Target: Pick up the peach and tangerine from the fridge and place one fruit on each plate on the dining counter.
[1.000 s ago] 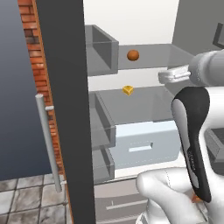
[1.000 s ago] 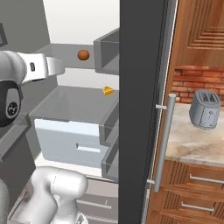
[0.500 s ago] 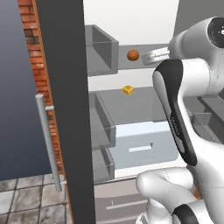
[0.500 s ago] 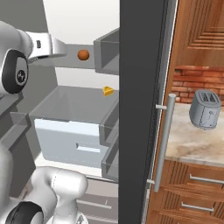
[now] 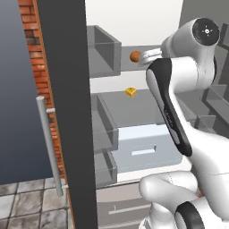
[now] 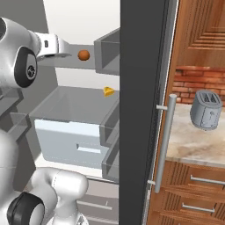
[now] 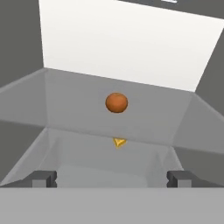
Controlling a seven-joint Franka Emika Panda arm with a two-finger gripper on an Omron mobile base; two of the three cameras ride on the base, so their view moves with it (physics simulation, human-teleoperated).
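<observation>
Grey shelves fill the open fridge (image 5: 134, 107). Bottom of hand view: gripper (image 7: 112, 178), fingers wide apart, nothing btwn them. Mid frame, further in, a round orange fruit (image 7: 116, 102) sits on a shelf w/ a small yellow wedge (image 7: 118, 141) below it.

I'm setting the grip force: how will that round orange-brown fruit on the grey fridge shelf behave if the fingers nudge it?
The round orange-brown fruit looks ball-shaped, so a nudge would probably roll it along the flat grey fridge shelf. Nothing stands beside it to stop it. Its smooth skin may slip between the dark fingertips, so centring the open gripper seems wise.
</observation>
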